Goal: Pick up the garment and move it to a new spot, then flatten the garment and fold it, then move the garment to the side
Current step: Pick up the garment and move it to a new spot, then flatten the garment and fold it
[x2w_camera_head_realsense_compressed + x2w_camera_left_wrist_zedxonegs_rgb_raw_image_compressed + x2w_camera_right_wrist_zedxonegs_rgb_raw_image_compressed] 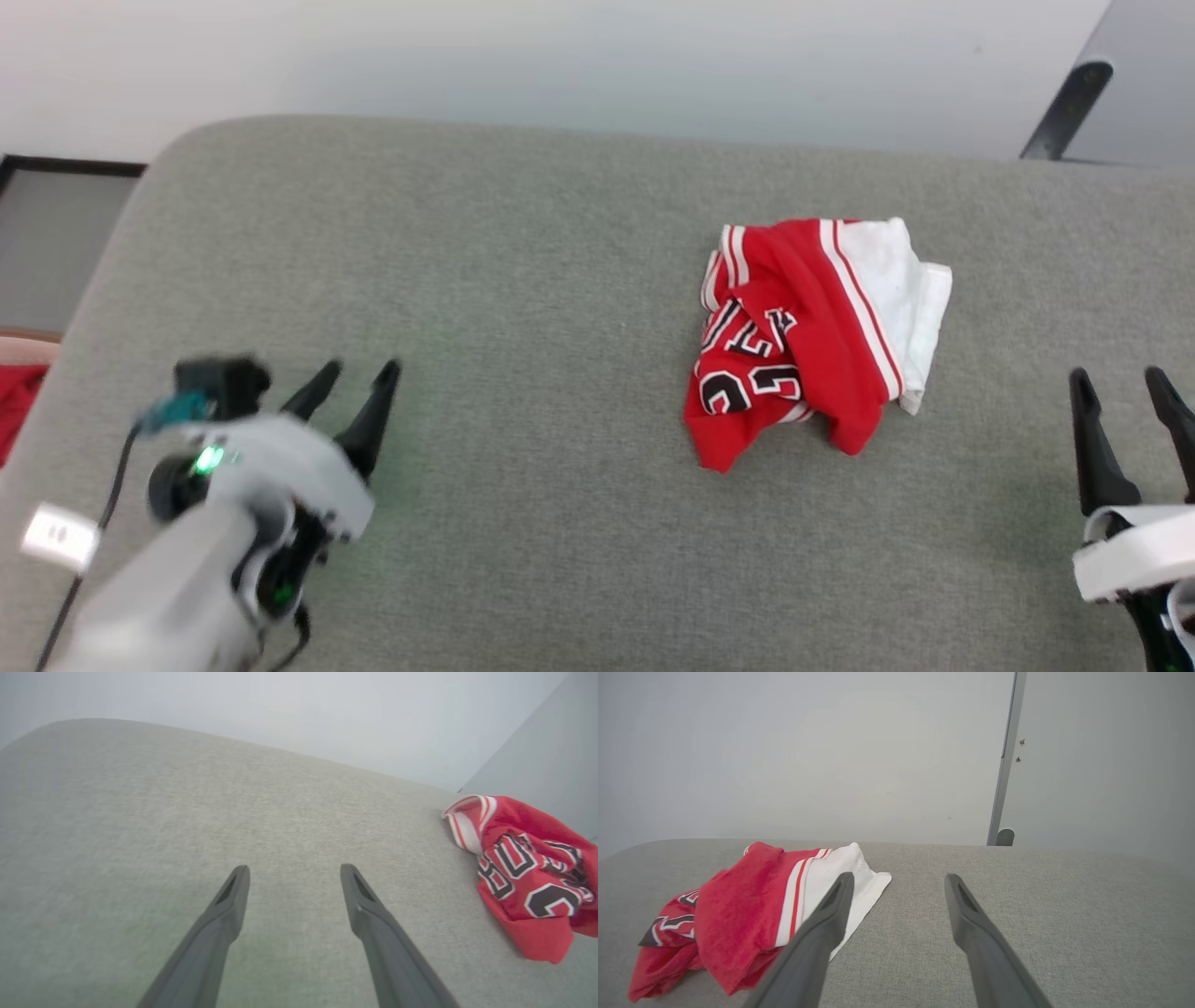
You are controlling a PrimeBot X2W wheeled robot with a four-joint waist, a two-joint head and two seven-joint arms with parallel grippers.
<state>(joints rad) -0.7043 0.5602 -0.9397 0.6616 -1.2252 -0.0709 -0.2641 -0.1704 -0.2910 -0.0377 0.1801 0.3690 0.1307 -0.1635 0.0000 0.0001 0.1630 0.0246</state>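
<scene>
The left gripper (357, 385) and right gripper (1118, 387) hold their fingers spread apart, empty, over the grey fabric surface (523, 280). The crumpled red-and-white jersey (794, 345) lies on this surface between them, nearer the right gripper and touching neither.

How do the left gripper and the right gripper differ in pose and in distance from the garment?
The left gripper leans toward the robot's right; the right gripper points almost straight up the head view. The left gripper is farther from the garment than the right gripper. Both are open and empty.
</scene>
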